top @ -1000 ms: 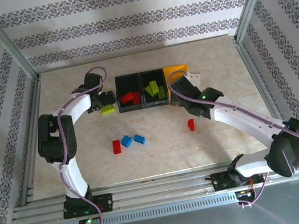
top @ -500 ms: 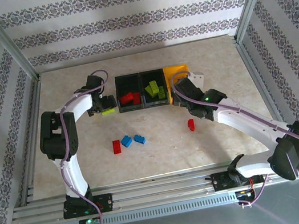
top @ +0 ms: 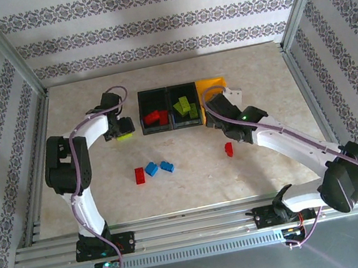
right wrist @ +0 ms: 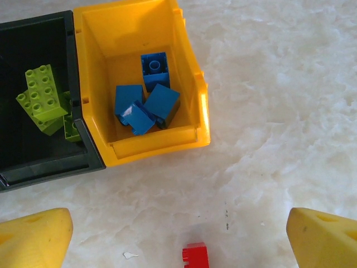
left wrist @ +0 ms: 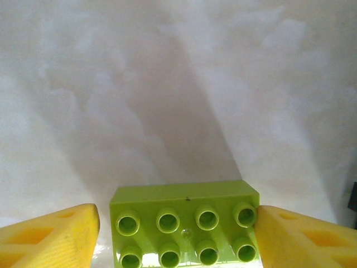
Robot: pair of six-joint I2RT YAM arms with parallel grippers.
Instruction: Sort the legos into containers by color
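We judge the lime lego (left wrist: 185, 226) light, rigid, slick, best pinched on its flat short ends where the left gripper (left wrist: 177, 218) straddles it unclamped; right gripper (right wrist: 179, 216) gapes empty.

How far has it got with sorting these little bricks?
Partly done: red bricks lie in the left black bin, lime ones in the middle black bin, blue ones in the yellow bin. The left gripper straddles a lime brick on the table. Two loose reds and two loose blues are left.
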